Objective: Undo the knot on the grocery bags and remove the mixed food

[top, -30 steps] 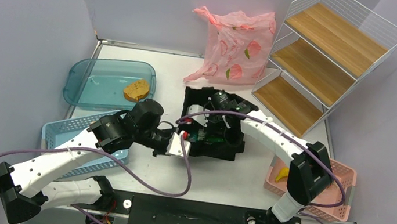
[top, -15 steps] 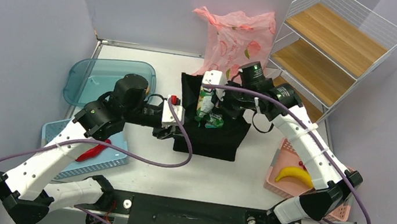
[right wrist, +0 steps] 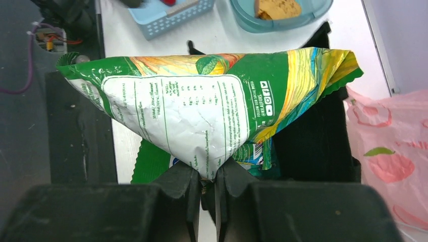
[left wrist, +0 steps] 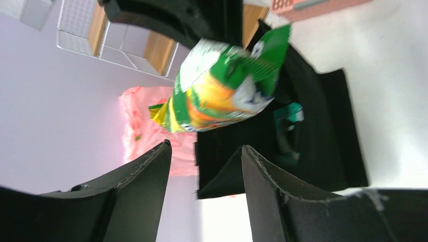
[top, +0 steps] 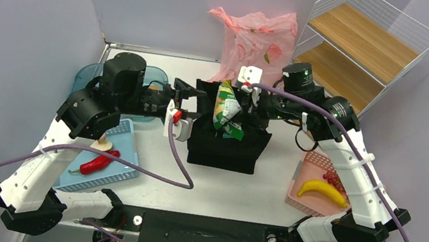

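My right gripper (right wrist: 204,171) is shut on the back of a green snack packet (right wrist: 202,111), which hangs above the open black tote (top: 227,148). In the top view that packet (top: 227,105) sits just left of the right gripper (top: 239,97). More green packets (right wrist: 151,161) lie inside the tote. My left gripper (top: 194,95) stands open and empty at the tote's far left corner, its fingers (left wrist: 146,171) apart. A pink grocery bag (top: 257,48) leans on the back wall; its knot is not discernible.
A blue basket (top: 122,174) at the near left holds a red chilli (top: 95,163) and a mushroom (top: 102,142). The pink basket (top: 299,199) on the right holds a banana (top: 322,190) and a red fruit cluster (top: 332,175). A teal tray (top: 85,77) and a wire shelf (top: 361,53) stand behind.
The right gripper has lifted the green snack packet up out of the tote. The left gripper has opened and risen.
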